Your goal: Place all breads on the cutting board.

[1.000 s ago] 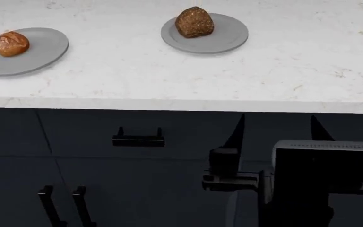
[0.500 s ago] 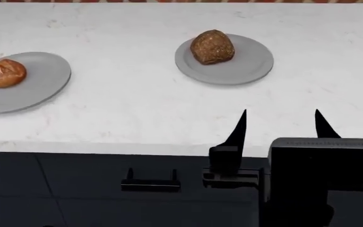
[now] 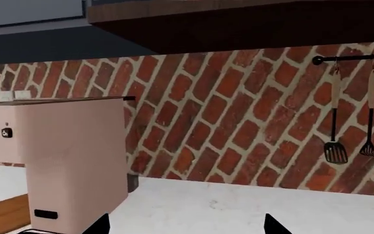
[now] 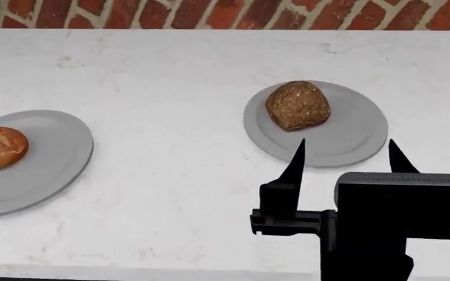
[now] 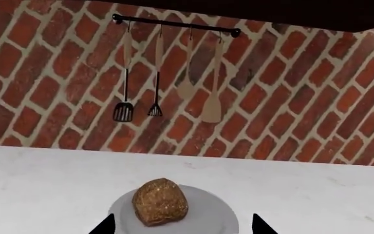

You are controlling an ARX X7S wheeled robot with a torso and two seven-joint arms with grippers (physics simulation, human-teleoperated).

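A dark brown speckled bread sits on a round grey plate right of centre on the white counter. A reddish-orange bread lies on a second grey plate at the left edge. My right gripper is open and empty, hovering just short of the dark bread's plate. The right wrist view shows that bread between and beyond the right gripper tips. My left gripper is open over bare counter. A warm-brown wooden slab, apparently the cutting board, shows beside it.
A tall pink appliance stands on the counter next to the wooden slab. A red brick wall backs the counter. Spatulas hang from a black rail on that wall. A dark shelf overhangs above.
The head view has risen: the dark cabinet front has dropped out of sight, the plates have slid down the frame, and the brick wall now shows. The right gripper holds its place in the frame.
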